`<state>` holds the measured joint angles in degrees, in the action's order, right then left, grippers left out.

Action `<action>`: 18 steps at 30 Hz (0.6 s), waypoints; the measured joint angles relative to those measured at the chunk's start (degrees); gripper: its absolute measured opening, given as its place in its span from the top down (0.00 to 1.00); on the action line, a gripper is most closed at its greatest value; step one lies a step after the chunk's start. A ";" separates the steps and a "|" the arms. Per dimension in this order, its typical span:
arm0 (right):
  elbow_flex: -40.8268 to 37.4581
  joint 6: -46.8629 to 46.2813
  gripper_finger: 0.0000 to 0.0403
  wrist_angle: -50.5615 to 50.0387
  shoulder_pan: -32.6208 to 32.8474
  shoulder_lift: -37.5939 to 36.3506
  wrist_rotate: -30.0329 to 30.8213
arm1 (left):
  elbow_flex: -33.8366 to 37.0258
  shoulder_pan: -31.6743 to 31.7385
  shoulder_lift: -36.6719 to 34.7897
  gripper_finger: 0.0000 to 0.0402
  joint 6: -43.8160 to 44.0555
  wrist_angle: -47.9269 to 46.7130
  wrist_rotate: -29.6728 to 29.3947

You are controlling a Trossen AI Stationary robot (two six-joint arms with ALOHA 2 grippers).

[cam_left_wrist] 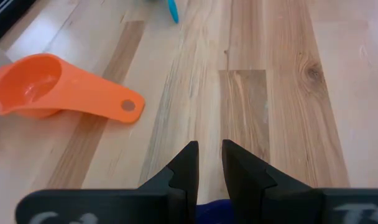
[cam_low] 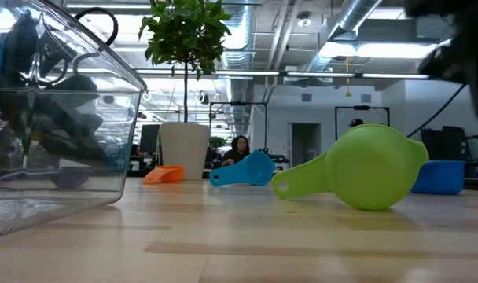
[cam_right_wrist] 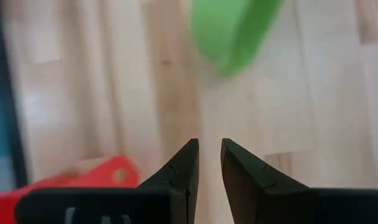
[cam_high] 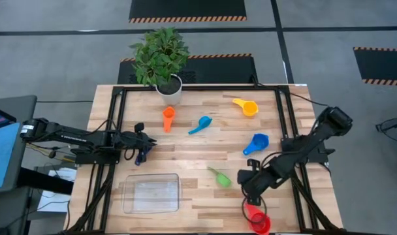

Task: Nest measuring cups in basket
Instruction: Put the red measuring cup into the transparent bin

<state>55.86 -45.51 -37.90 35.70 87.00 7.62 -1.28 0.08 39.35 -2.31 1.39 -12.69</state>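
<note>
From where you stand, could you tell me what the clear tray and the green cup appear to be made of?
The clear rectangular tray looks like hard transparent plastic with a glossy finish: the wood grain shows through its floor and its walls catch reflections. The green measuring cup seems to be opaque moulded plastic, smooth with a soft sheen, and has a hole through its handle's end.

I am looking past the far edge of my wooden table (cam_high: 205, 140) at a grey floor (cam_high: 68, 59) marked with dark mats edged in orange stripes (cam_high: 187, 9). A potted plant (cam_high: 160, 55) stands at that far edge. Beyond it I see an open office: exposed silver ducts (cam_low: 357, 20) overhead, ceiling lights, and a person (cam_low: 239, 147) seated far back.
</note>
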 joint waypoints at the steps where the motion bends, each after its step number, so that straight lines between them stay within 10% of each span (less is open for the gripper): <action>1: 0.00 -0.77 0.77 -0.49 -0.69 0.68 -0.08 | 0.00 0.00 0.00 0.85 0.00 0.00 0.00; 10: 0.00 -5.84 0.77 -1.06 -4.49 2.27 -5.79 | 0.04 0.02 0.00 0.85 0.59 0.22 0.34; 18: 0.00 -15.80 0.77 -2.51 0.16 -5.23 -7.42 | 0.11 0.00 0.02 0.85 22.56 13.34 3.20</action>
<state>55.86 -61.31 -40.41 35.86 81.77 0.20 -1.17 0.08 39.38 20.26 14.73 -9.49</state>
